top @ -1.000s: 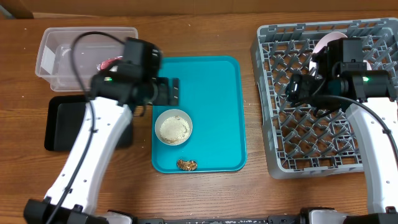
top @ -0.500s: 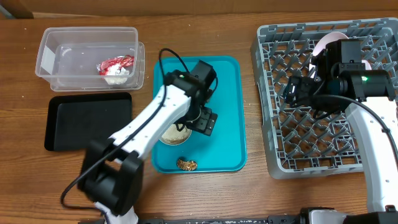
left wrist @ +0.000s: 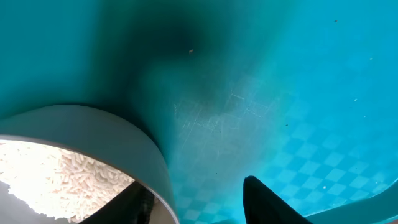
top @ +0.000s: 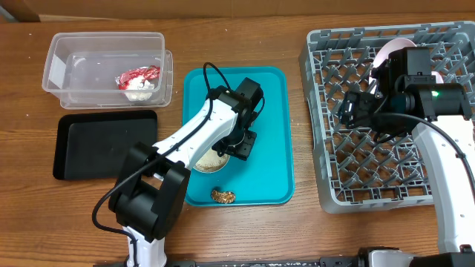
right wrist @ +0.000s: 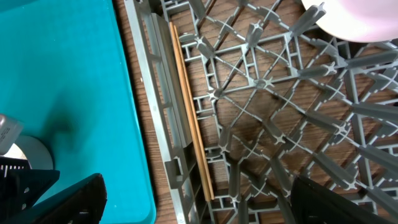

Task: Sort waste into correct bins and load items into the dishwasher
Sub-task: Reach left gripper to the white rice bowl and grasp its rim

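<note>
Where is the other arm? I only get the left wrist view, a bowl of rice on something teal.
Observer: The right gripper hovers over the rack, jaws open.
Operator: Is anything in that rack?
Observer: Chopsticks lie along its left edge.
Operator: And where is the rubbish?
Observer: A wrapper lies in the tub.
</note>
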`<action>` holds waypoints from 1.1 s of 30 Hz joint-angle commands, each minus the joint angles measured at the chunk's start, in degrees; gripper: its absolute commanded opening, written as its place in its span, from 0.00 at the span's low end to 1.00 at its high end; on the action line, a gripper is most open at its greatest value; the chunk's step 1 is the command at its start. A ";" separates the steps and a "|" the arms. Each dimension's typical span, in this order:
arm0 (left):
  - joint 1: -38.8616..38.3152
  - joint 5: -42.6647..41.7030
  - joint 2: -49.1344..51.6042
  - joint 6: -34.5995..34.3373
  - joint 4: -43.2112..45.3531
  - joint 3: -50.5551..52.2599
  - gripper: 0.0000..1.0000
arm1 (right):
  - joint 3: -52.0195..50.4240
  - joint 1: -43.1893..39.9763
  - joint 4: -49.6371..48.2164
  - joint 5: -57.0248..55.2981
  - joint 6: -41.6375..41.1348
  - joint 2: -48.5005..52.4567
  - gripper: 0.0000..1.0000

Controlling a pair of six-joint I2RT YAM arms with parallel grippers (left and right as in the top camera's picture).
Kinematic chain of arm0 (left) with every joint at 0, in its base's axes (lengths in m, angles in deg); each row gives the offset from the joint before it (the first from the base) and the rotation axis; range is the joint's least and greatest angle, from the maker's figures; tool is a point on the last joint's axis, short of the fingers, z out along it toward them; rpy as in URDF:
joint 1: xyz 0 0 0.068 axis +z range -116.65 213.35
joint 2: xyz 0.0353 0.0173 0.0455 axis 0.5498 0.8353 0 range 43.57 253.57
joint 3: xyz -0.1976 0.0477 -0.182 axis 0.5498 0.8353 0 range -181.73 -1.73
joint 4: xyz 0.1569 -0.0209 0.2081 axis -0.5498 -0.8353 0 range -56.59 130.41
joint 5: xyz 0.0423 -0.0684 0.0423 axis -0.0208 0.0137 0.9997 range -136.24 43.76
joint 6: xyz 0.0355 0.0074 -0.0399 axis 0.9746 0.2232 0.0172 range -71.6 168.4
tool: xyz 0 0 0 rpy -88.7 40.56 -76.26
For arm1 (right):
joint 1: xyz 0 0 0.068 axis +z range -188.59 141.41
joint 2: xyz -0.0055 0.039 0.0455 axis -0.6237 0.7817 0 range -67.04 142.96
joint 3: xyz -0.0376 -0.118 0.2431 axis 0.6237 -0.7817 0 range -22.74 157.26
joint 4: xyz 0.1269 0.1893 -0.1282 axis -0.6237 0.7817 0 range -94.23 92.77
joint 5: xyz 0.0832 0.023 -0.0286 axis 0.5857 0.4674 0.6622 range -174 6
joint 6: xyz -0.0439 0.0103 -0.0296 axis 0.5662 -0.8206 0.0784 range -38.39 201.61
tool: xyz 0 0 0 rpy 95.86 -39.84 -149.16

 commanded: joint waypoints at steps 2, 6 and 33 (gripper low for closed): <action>-0.22 -0.11 0.50 0.04 0.72 0.85 0.52 | -0.26 -0.07 -0.11 0.13 -0.02 0.11 0.96; -0.20 -0.02 0.50 0.02 0.85 1.55 0.45 | -0.26 -0.07 -0.11 0.11 -0.02 0.11 0.96; -0.24 3.89 0.50 0.02 1.31 1.55 0.06 | -0.26 -0.07 0.13 0.13 -0.02 0.11 0.96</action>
